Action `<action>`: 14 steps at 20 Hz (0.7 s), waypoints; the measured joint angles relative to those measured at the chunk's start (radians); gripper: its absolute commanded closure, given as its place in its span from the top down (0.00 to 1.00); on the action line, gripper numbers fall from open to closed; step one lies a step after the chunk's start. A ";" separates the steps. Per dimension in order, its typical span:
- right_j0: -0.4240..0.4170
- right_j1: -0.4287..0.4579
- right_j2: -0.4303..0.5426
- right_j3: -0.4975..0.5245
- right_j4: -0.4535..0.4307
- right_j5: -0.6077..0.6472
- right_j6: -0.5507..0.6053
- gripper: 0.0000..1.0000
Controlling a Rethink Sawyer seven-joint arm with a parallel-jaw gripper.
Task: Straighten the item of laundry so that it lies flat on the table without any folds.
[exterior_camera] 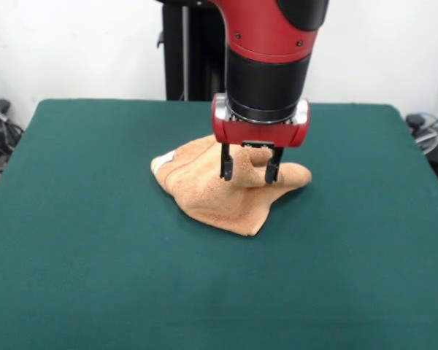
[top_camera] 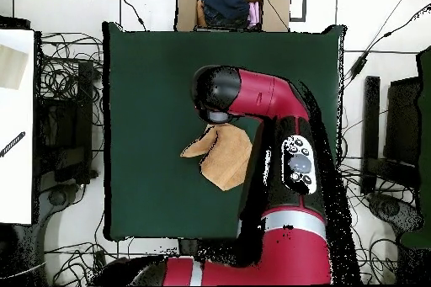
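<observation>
While claw (exterior_camera: 250, 170) hangs open, empty, crumpled towel (exterior_camera: 204, 191) lies directly beneath.

A cardboard box (top_camera: 231, 4) holding dark clothing (top_camera: 224, 2) is seen beyond the worktop's far edge; cables (top_camera: 63, 82) are strewn alongside.

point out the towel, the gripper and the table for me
towel (exterior_camera: 204, 197), front view, on its near flat part
gripper (exterior_camera: 250, 171), front view, midway between the tips of its open jaws
table (top_camera: 151, 73), overhead view, on bare green cloth
</observation>
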 measured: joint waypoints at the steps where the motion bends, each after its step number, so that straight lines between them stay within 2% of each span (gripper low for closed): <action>1: 0.000 0.000 0.000 0.000 0.000 0.000 0.000 1.00; 14: 0.000 0.016 0.000 -0.011 0.000 0.000 0.000 1.00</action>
